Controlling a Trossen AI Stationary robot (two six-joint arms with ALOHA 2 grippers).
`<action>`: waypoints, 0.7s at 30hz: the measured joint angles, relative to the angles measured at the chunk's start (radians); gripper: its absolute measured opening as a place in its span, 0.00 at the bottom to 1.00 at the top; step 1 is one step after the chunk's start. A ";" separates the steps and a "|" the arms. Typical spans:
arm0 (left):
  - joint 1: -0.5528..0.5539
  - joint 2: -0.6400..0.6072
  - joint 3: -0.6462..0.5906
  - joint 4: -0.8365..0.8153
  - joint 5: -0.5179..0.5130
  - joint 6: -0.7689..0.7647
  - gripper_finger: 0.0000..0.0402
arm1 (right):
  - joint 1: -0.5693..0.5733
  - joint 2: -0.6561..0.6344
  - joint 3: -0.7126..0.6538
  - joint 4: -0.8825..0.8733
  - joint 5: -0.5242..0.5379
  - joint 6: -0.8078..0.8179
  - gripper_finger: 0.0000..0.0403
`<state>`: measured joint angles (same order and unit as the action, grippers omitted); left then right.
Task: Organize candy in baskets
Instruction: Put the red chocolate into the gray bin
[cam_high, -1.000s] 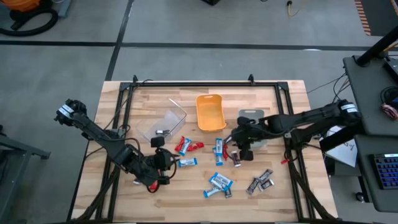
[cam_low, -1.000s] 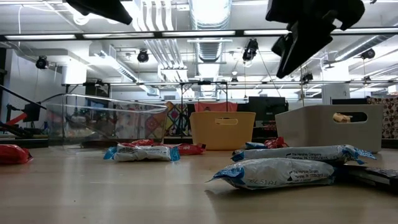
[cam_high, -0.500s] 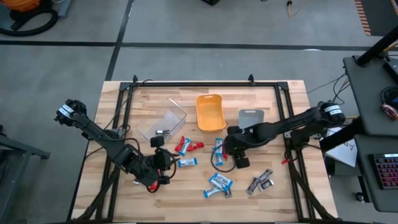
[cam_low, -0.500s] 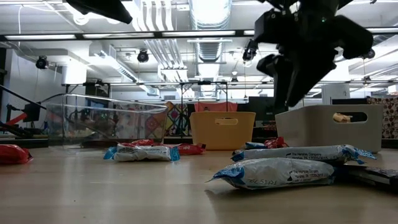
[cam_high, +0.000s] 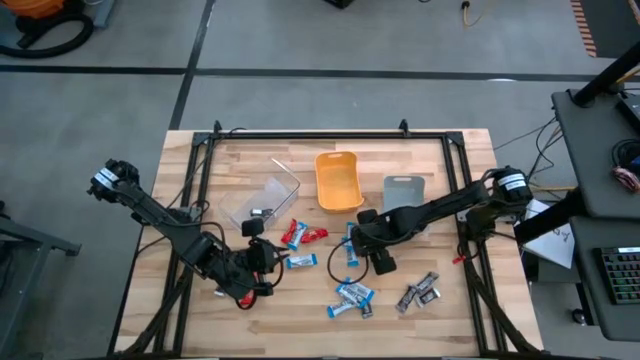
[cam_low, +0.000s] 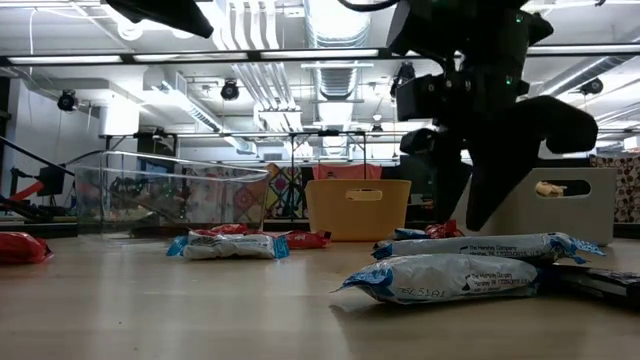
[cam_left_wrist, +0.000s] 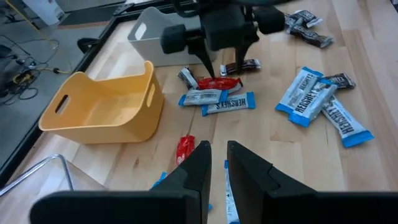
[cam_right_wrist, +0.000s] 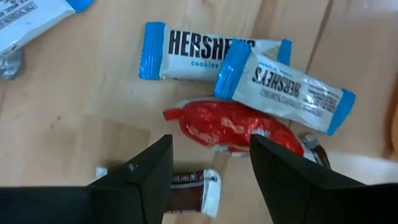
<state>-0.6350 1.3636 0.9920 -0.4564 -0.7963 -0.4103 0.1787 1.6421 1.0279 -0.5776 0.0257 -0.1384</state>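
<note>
My right gripper (cam_right_wrist: 208, 168) hangs over the candy pile mid-desk, jaws wide and empty. Red candy (cam_right_wrist: 233, 132) lies straight ahead between them, long axis crosswise to the gap. Left gripper (cam_left_wrist: 216, 163) waits farther off, jaws narrow.

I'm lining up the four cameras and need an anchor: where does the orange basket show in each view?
High view: orange basket at the table's far middle, between the clear basket and the grey basket.
Low view: it stands centre, behind the candy.
Left wrist view: it sits left of the grey basket.
Right wrist view: just a sliver of it at the right edge.
Shared landmark: the grey basket beside it.
</note>
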 joint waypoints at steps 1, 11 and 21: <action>0.000 0.000 0.000 0.000 -0.007 0.000 0.09 | 0.000 0.003 0.000 0.004 0.000 -0.007 0.49; 0.000 0.000 0.000 0.002 -0.008 0.000 0.09 | 0.000 0.057 0.000 0.044 0.003 -0.031 0.34; 0.000 0.002 0.000 0.004 -0.009 0.000 0.09 | 0.000 0.063 0.000 0.044 0.006 -0.036 0.06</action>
<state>-0.6350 1.3652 0.9920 -0.4526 -0.8051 -0.4103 0.1787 1.7050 1.0279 -0.5335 0.0314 -0.1745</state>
